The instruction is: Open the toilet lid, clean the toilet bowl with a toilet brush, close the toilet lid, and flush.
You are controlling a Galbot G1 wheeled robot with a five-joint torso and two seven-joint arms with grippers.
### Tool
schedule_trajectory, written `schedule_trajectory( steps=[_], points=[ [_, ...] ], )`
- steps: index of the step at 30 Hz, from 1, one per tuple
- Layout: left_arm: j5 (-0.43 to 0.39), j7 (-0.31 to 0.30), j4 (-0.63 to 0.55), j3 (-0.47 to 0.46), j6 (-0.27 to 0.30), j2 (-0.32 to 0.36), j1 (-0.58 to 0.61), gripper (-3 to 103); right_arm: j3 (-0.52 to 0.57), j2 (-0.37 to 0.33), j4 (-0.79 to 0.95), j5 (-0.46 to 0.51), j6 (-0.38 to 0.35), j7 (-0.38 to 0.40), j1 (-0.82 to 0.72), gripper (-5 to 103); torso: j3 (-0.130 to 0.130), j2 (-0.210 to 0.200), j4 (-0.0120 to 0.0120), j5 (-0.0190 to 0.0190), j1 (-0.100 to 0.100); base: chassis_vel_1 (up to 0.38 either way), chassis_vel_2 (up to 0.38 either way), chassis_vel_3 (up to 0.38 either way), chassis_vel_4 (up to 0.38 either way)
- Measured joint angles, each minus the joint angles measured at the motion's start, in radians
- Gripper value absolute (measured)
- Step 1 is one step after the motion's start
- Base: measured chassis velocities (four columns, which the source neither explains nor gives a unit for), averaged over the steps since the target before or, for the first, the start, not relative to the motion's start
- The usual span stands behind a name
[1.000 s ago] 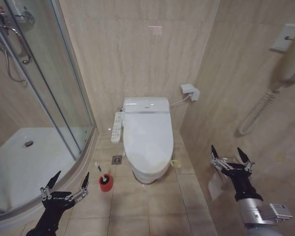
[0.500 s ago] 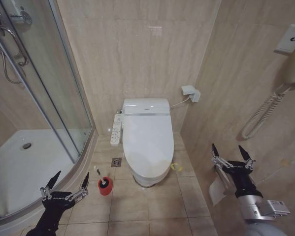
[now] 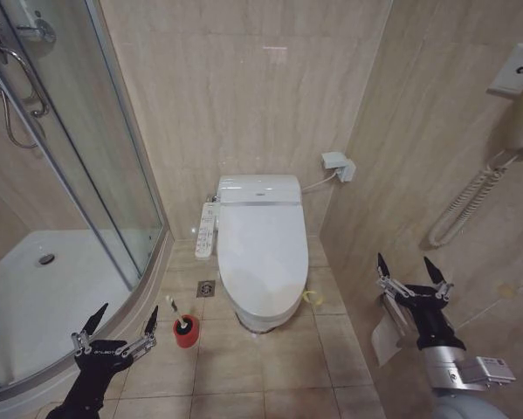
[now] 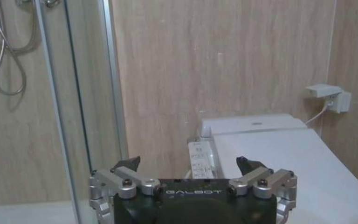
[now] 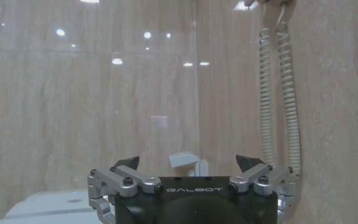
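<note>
Head view: the toilet lid (image 3: 259,249) lies shut over the bowl, far centre; the toilet brush (image 3: 177,312) stands near left. The left hand (image 3: 120,325) and right hand (image 3: 410,271) hover released, well apart. Wrist views: fingers spread. Best to approach the lid's near edge squarely.

toilet lid (image 3: 261,246): glossy white, shut flat | toilet bowl (image 3: 263,318): white, beneath lid, against far wall | toilet brush (image 3: 183,326): upright in red holder cup, floor left of bowl

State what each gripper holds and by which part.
Nothing is held. The left gripper and the right gripper are both open and empty.
</note>
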Motion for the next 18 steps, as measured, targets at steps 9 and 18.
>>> schedule_trajectory(
  steps=[9, 18],
  points=[
    [0.0, 0.0, 0.0, 0.0, 0.0, 0.0, 0.0, 100, 0.016, -0.013, -0.011, -0.019, 0.016, -0.004, 0.005, 100, 0.0, 0.0, 0.0003, 0.0005, 0.001, -0.17, 0.062, 0.197, -0.068],
    [0.0, 0.0, 0.0, 0.0, 0.0, 0.0, 0.0, 100, 0.0, -0.009, -0.01, -0.055, 0.026, -0.019, -0.019, 100, 0.0, 0.0, 0.0001, 0.0, 0.0, -0.018, 0.019, 0.014, -0.024]
  ],
)
